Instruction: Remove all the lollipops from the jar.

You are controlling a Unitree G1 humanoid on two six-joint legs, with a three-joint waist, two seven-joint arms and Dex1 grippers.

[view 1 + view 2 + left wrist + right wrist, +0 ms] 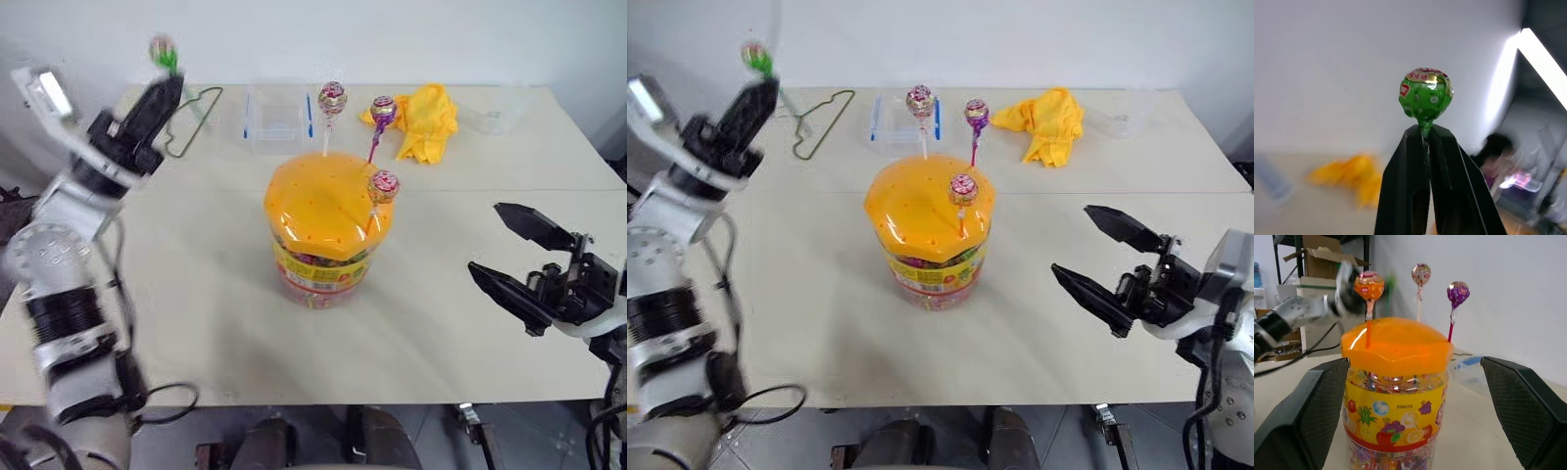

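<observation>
Orange domed lid, dotted with small holes, caps the jar [323, 235], a clear plastic cylinder with a fruit-printed label band, standing upright near the middle of the pale table [216, 323]. Wrapped candies show through its wall.

Three lollipops stand upright in the lid's holes. At the far side of the lid: one on a white stick [331, 99], one with a purple wrapper on a purple stick [382, 111]. Nearer the robot, on the lid's right side: one on an orange stick [382, 185].

Left gripper [167, 86] is raised well to the left of the jar and beyond it, fingers pressed together on a green stick. The green-wrapped lollipop [1425, 93] sits just above the fingertips, clear of the jar and of the table.

Right gripper [509, 253] is held above the table to the right of the jar, apart from it, jaws spread wide, holding nothing. In its wrist view the jar stands between the two fingers, no contact.

Behind the jar: a small clear box with blue clips [277, 117], just beyond the lid. A yellow cloth [426, 119] lies crumpled behind and right of the jar. A wire hanger [196, 116] lies behind and left of it, near the raised left gripper.
</observation>
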